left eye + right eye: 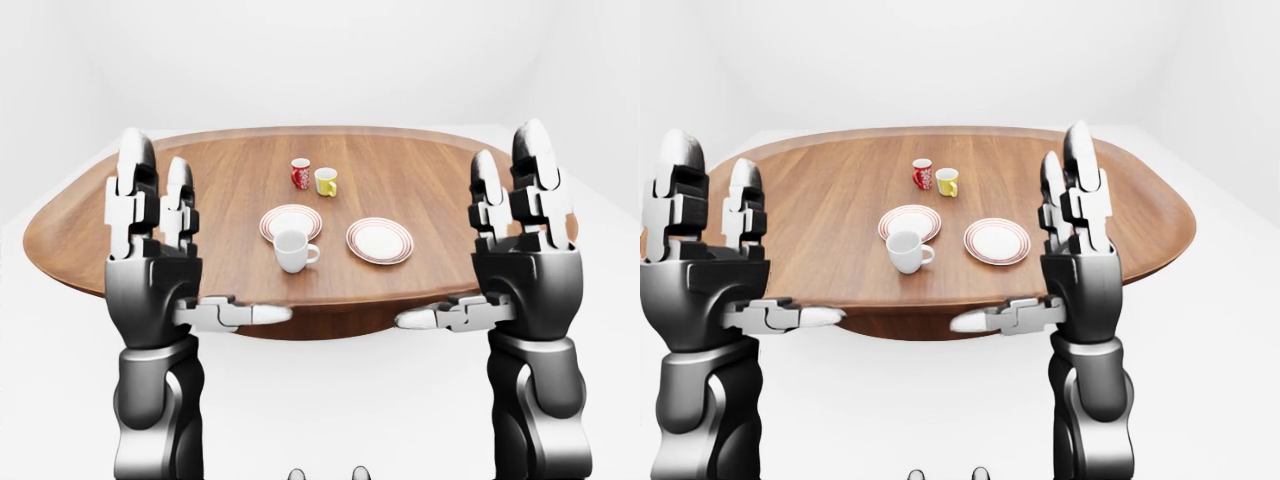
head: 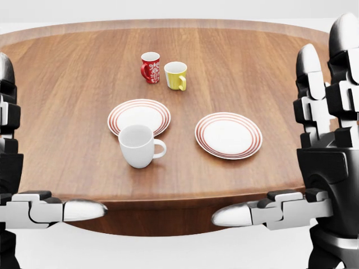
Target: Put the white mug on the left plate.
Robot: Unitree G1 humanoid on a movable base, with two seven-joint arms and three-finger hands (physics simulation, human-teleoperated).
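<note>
Left hand: raised at the near table edge, on the left of the left-eye view; fingers straight up and spread wide, thumb pointing inward; holds nothing; well apart from the mug.
Right hand: raised at the same height on the right of that view; fingers upright and wide, thumb pointing inward toward the other hand; holds nothing.
Table: oval, brown wood; its near edge runs across the head view between the two thumbs.
Mug: white, upright on the table near the near edge, left of centre in the head view; handle to the view's right; it overlaps the lower rim of the left plate in this view, whether it touches I cannot tell; not on the plate.
Left plate: white with red rings; just above the mug.
Right plate: same pattern; right of the mug, apart from it.
Red mug: patterned, higher in the view; handle left.
Yellow mug: just right of the red mug; upright.
</note>
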